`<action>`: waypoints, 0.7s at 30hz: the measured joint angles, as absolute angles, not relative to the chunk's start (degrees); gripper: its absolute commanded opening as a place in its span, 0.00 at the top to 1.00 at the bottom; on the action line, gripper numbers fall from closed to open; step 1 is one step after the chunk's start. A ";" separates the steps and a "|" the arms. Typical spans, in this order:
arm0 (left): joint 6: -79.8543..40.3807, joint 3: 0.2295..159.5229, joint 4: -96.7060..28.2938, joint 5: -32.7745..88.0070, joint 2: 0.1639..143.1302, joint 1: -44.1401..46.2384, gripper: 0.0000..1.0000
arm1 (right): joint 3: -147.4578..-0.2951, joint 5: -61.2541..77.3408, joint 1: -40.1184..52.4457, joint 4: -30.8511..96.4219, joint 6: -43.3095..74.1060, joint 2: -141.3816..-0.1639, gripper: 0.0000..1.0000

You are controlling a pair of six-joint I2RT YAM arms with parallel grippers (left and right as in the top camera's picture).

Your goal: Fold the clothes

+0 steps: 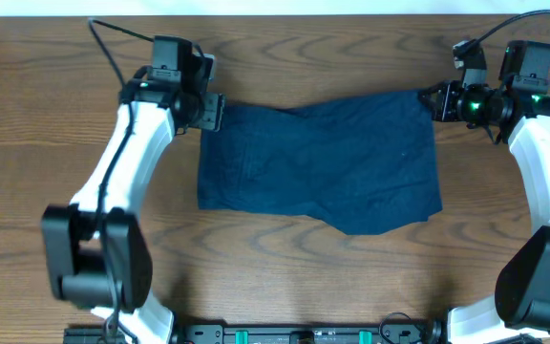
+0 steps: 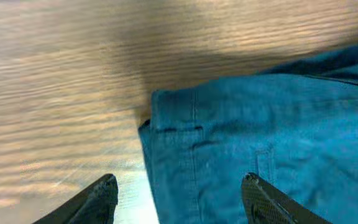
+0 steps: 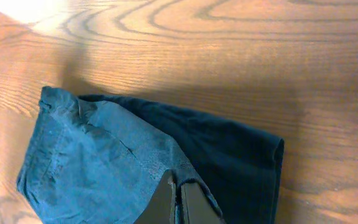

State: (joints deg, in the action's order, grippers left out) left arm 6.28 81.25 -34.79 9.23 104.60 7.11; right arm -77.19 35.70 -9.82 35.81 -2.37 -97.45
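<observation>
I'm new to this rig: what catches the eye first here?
A dark navy garment lies in the middle of the wooden table, its far right corner held up. The left end effector stands open over its far left corner; the right end effector is shut at the far right corner.

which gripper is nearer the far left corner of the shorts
Left. The left gripper has open jaws right at that corner of the shorts; the right gripper is shut at the opposite far corner.
</observation>
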 measured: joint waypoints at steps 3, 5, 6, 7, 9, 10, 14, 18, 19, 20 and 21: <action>6.28 81.23 -32.47 10.59 107.94 7.11 0.35 | -77.17 34.59 -9.82 36.45 -2.37 -97.47 0.99; 6.28 81.23 -31.03 11.35 109.93 7.11 0.34 | -77.17 33.58 -9.82 36.53 -2.37 -97.47 0.99; 6.28 81.23 -30.15 11.70 110.93 7.11 0.35 | -77.17 33.01 -9.82 36.64 -2.37 -97.47 0.99; 6.26 81.23 -29.06 12.05 112.01 7.11 0.34 | -77.17 32.47 -9.82 36.64 -2.37 -97.47 0.99; 6.28 81.23 -27.40 12.82 113.36 7.11 0.37 | -77.17 31.62 -9.82 36.67 -2.37 -97.47 0.99; 6.28 81.21 -26.39 13.52 114.13 7.11 0.39 | -77.17 31.24 -9.82 36.71 -2.37 -97.47 0.99; 6.20 81.14 -24.10 15.49 115.52 7.11 0.44 | -77.17 30.13 -9.82 37.30 -2.37 -97.47 0.99; 6.28 81.08 -21.50 16.12 115.52 7.11 0.39 | -77.17 29.41 -9.82 37.69 -2.37 -97.47 0.99; 6.26 81.08 -20.75 16.12 115.52 7.11 0.39 | -77.17 29.26 -9.82 37.69 -2.37 -97.47 0.99; 6.22 81.08 -20.12 16.10 115.52 7.11 0.39 | -77.17 29.10 -9.82 37.71 -2.37 -97.47 0.99; 6.22 81.08 -19.62 16.10 115.52 7.11 0.39 | -77.14 29.02 -9.82 37.71 -2.37 -97.47 0.99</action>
State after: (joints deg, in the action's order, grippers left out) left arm 6.22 81.08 -19.62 16.10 115.52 7.11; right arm -77.14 29.02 -9.82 37.71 -2.37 -97.47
